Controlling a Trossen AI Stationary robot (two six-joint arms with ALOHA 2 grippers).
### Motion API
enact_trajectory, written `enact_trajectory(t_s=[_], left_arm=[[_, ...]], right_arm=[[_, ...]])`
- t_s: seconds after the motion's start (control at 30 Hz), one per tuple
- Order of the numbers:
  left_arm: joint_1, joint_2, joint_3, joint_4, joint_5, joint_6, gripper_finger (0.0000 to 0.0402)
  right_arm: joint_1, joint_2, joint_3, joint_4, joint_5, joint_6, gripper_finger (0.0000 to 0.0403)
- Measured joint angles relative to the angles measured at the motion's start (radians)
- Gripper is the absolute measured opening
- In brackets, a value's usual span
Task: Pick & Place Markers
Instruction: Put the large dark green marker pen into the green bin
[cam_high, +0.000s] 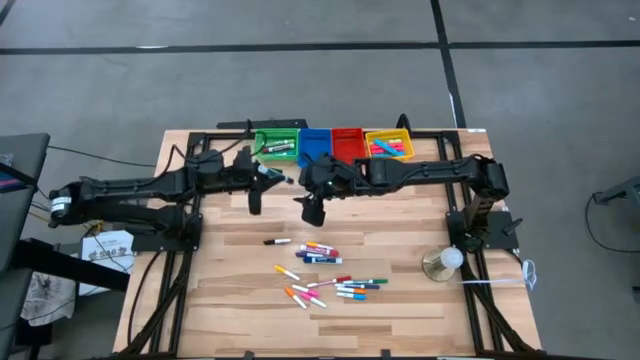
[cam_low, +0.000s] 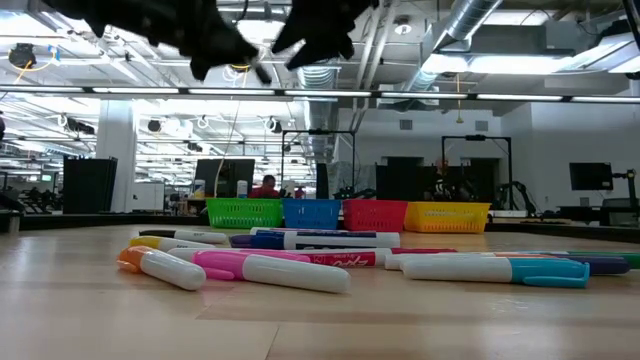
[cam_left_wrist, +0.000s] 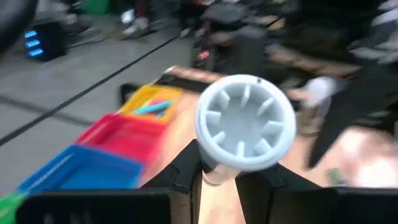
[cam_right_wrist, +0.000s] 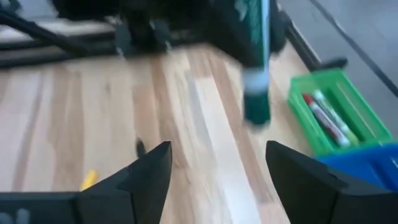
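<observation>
My left gripper (cam_high: 268, 176) hovers just in front of the green bin (cam_high: 276, 145) and is shut on a marker with a white barrel and a dark green end (cam_right_wrist: 255, 81). In the left wrist view that marker shows end-on as a round white ribbed end (cam_left_wrist: 244, 121). My right gripper (cam_high: 314, 205) hangs open above the bare table in front of the blue bin (cam_high: 315, 143), its fingers wide apart (cam_right_wrist: 217, 168) and touching nothing. Many loose markers (cam_high: 325, 275) lie flat on the table nearer the front edge. The green bin (cam_right_wrist: 333, 115) holds a few markers. My left gripper pinches the marker between its two fingers (cam_left_wrist: 186, 171), low on the white barrel (cam_left_wrist: 219, 175). The marker is lifted clear of the table, with its dark green end pointing out past the fingertips. In the right wrist view its dark green end hangs downward.
Four bins stand in a row at the far edge: green, blue, red (cam_high: 347, 142) and yellow (cam_high: 389, 145), the yellow one holding markers. A lone black marker (cam_high: 277, 241) lies left of the pile. A round cup-like object (cam_high: 443, 262) sits by the right arm's base.
</observation>
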Motion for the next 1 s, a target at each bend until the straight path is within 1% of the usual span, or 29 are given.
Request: enact_trajectory(t_s=[0.13, 0.33, 0.43, 0.6, 0.7, 0.8, 0.9, 1.0], left_arm=[[0.124, 0.0, 0.0, -0.06, -0.037, 0.034, 0.0074], [0.312, 0.02, 0.0, -0.098, -0.079, 0.153, 0.0074], [0.391, 0.079, 0.0, -0.098, -0.079, 0.21, 0.0075], [0.507, 0.248, 0.012, -0.098, -0.078, 0.247, 0.0075], [0.543, 0.358, 0.041, -0.099, -0.058, 0.248, 0.0075], [0.539, 0.446, 0.081, -0.1, -0.043, 0.256, 0.0076], [0.522, 0.499, 0.121, -0.098, -0.043, 0.273, 0.0077], [0.511, 0.52, 0.137, -0.099, -0.063, 0.274, 0.0077]], right_arm=[[-0.036, 0.0, 0.0, -0.105, 0.0, 0.0, 0.0252], [-0.09, 0.0, 0.0, -0.24, 0.001, 0.016, 0.0249], [-0.114, 0.0, 0.0, -0.297, 0.001, 0.016, 0.0249], [-0.146, 0.0, 0.0, -0.349, 0.002, 0.008, 0.0249], [-0.159, 0.0, 0.0, -0.366, 0.002, 0.007, 0.0249], [-0.166, 0.0, 0.0, -0.387, 0.002, -0.001, 0.0249], [-0.171, 0.0, 0.0, -0.413, 0.002, -0.001, 0.0249], [-0.175, 0.0, 0.0, -0.438, 0.002, -0.001, 0.0249]])
